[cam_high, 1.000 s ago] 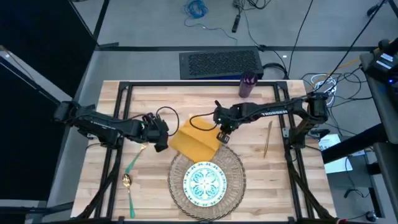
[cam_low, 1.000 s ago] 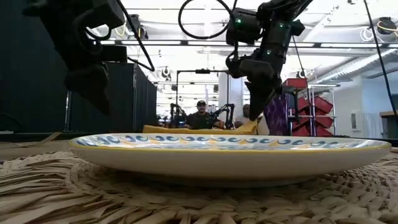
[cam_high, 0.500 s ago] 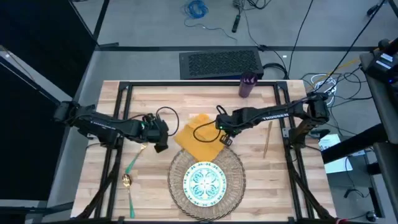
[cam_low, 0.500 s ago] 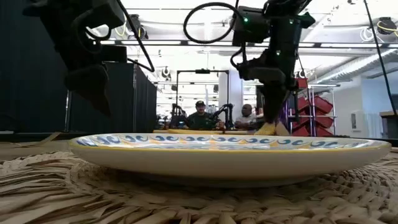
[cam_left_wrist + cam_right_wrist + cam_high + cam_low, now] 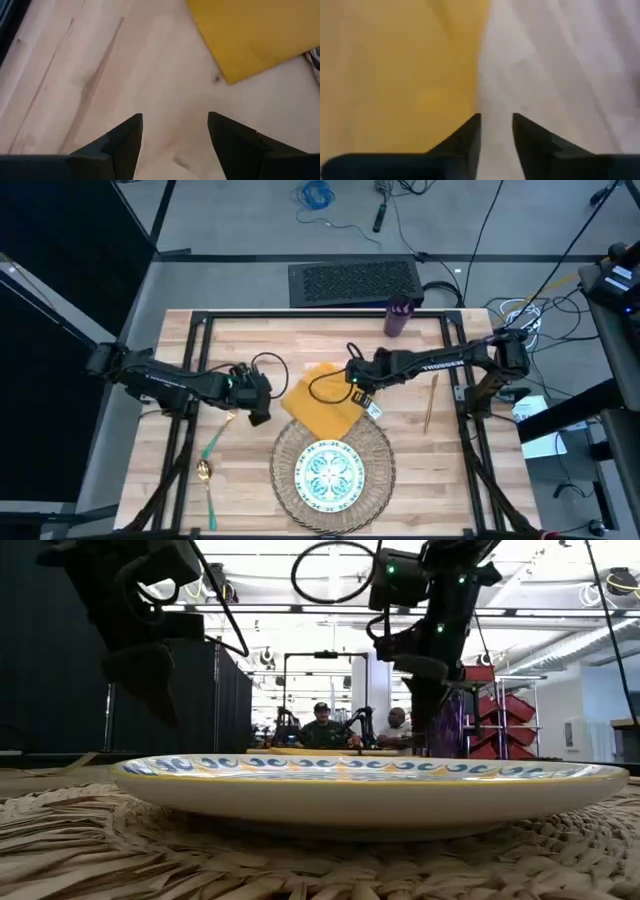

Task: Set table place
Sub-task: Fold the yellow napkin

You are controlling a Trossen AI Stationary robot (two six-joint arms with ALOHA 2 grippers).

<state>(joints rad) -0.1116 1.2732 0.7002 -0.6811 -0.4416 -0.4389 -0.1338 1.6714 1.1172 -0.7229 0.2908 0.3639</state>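
Napkin (image 5: 320, 402) between both hands, placemat (image 5: 372, 442) just beside, cup (image 5: 398, 317) apart.

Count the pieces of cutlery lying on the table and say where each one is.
3. A fork and a spoon lie left of the placemat, near the left gripper. A knife lies on the right side. Nothing suggests others are hidden.

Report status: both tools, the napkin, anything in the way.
Left tool open, over bare table. Right tool open, at napkin edge, holding nothing. Napkin flat beside placemat. Nothing blocking.
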